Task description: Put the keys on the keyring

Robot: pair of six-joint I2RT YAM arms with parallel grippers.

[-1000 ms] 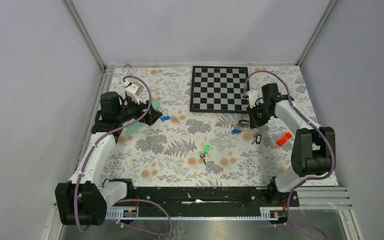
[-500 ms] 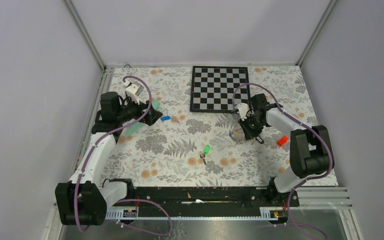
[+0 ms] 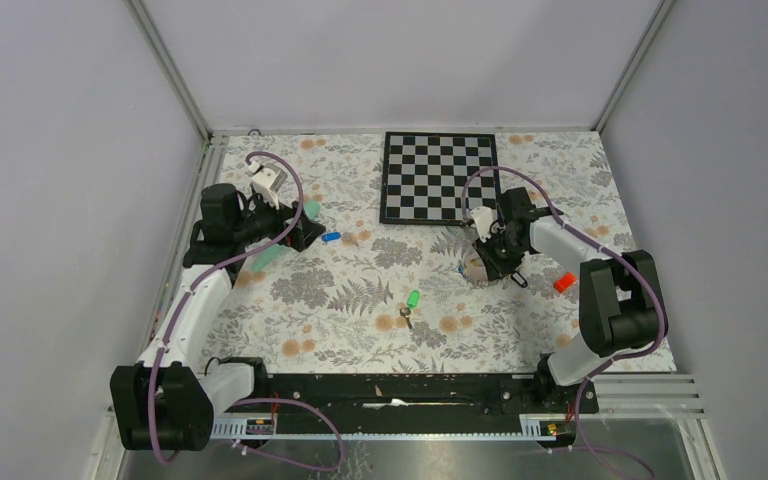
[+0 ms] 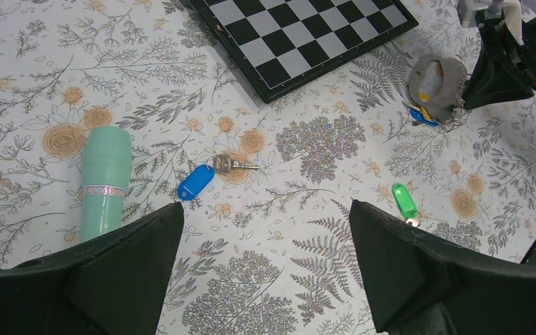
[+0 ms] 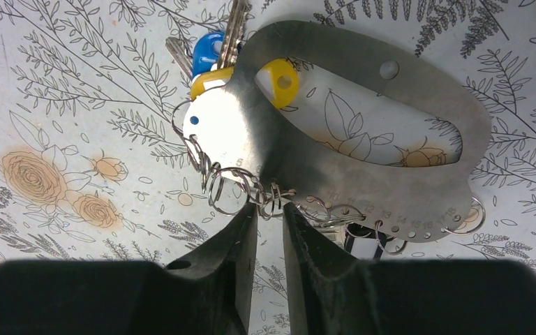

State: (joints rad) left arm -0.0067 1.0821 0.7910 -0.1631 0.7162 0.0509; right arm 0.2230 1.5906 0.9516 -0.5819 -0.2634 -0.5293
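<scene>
Well short of the chessboard (image 3: 438, 177), the green key (image 3: 413, 298) lies slanted toward it; nearer its near-right corner the right gripper (image 5: 269, 209) hovers part open at wire rings (image 5: 216, 188) on a metal plate (image 5: 363, 181), a blue key (image 5: 206, 50) and a yellow key (image 5: 279, 78) just beyond its tips, blades pointing away; left of the board, the left gripper (image 4: 265, 206) hangs spread.

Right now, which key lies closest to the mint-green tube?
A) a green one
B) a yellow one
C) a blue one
C: the blue key lies right beside the mint-green tube, while the green key lies far off to the side.
</scene>
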